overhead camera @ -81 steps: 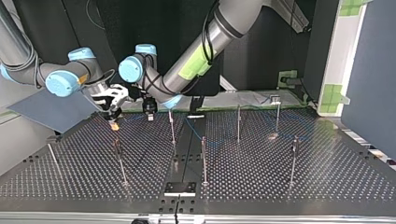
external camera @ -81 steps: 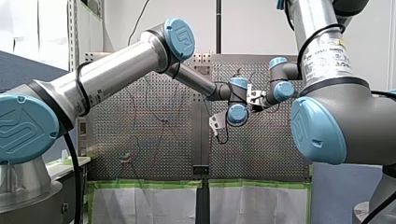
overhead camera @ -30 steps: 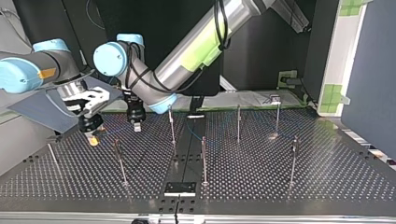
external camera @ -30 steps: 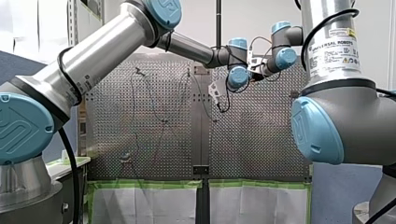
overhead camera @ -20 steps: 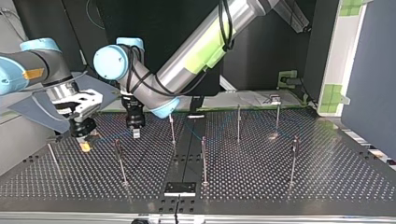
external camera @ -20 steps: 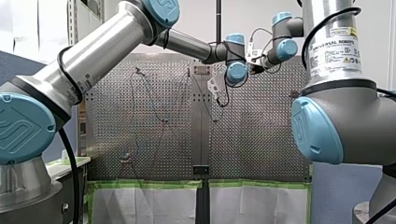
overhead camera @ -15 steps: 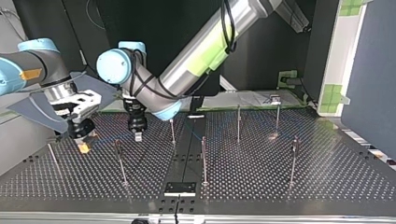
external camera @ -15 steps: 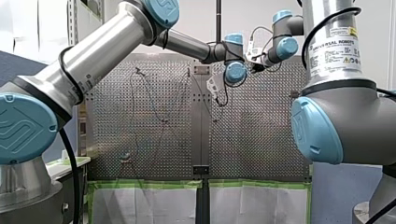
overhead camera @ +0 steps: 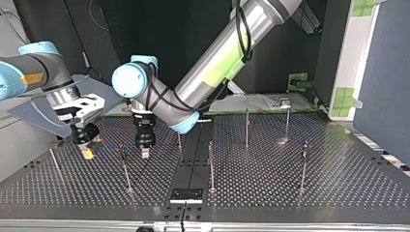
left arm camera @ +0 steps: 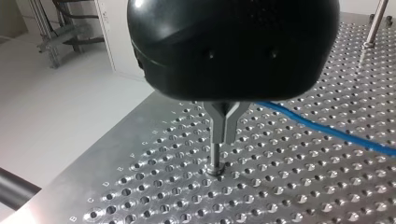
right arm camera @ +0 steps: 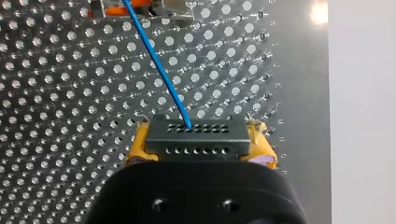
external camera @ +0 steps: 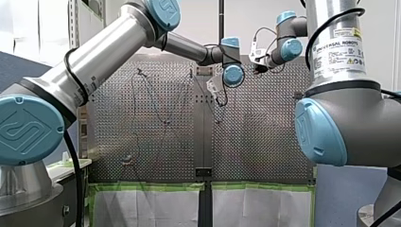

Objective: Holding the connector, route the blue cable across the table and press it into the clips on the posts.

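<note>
My right gripper (overhead camera: 87, 152) had carried the connector (right arm camera: 195, 137), clamped between its yellow pads, out to the top view's left side, trailing the blue cable (right arm camera: 159, 60) across the table (overhead camera: 290, 183). My left gripper (overhead camera: 145, 153), fingers drawn together, had descended beside the left-centre post (overhead camera: 126, 171); clipping there appeared imminent

The table (left arm camera: 289, 186) is bare metal, satin silver and drilled all over. The cable (right arm camera: 163, 79) has a smooth blue plastic jacket. The connector (right arm camera: 196, 140) is matt dark grey. My right gripper (right arm camera: 198, 151) has yellow, rubbery-looking pads (right arm camera: 136, 145). My left gripper (left arm camera: 224, 139) has a glossy black plastic shell and bright metal fingers (left arm camera: 215, 123). The posts (overhead camera: 211, 166) are thin metal rods.
</note>
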